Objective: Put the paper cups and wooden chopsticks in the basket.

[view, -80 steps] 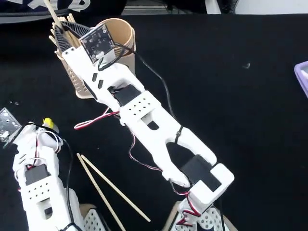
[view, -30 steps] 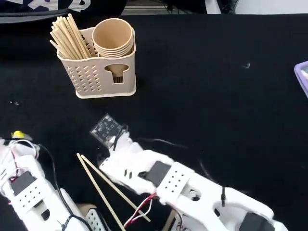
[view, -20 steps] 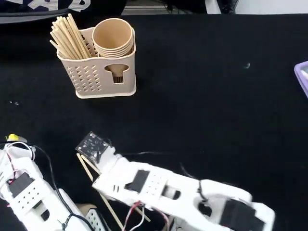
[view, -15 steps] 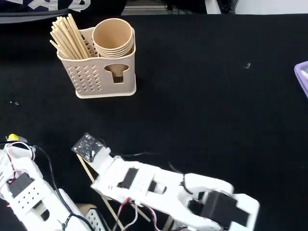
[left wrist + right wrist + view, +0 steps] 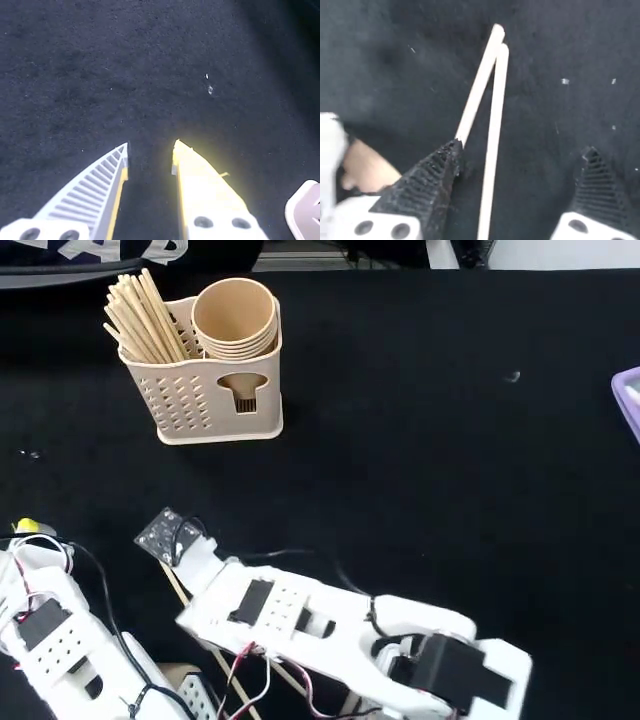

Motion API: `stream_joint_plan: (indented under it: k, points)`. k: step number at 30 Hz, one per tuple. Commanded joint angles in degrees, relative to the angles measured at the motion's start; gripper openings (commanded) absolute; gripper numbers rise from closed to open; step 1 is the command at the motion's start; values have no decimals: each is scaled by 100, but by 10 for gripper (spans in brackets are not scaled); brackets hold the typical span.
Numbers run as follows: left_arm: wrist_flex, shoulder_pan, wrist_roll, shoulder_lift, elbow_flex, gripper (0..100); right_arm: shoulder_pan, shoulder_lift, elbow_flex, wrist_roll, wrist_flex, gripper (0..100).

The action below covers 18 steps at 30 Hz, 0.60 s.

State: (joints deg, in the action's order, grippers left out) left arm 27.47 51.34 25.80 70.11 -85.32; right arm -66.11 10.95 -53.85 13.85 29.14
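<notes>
The right gripper (image 5: 520, 147) hangs wide open and empty over the two loose wooden chopsticks (image 5: 490, 100), which lie side by side on the black tabletop (image 5: 450, 460) at about 7 o'clock. One stick runs right at one fingertip and the other lies between the jaws. Shifting slightly to centre both sticks before descending looks wise, then closing across their middle so they don't splay or tip. The basket (image 5: 200, 405) stands at 10 o'clock, with stacked paper cups (image 5: 235, 315) and the bundled chopsticks (image 5: 140, 315) already inside. The left gripper (image 5: 150, 145) is slightly parted and holds nothing.
</notes>
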Motion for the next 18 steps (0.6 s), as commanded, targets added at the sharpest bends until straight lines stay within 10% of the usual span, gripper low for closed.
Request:
stream_joint_plan:
  k: [1, 18]
  points:
    - [-141, 40, 18, 70, 488, 152, -70, 497, 136, 413, 18, 350]
    - [-141, -22, 18, 88, 470, 152, -299, -760, 734, 404, 193, 347]
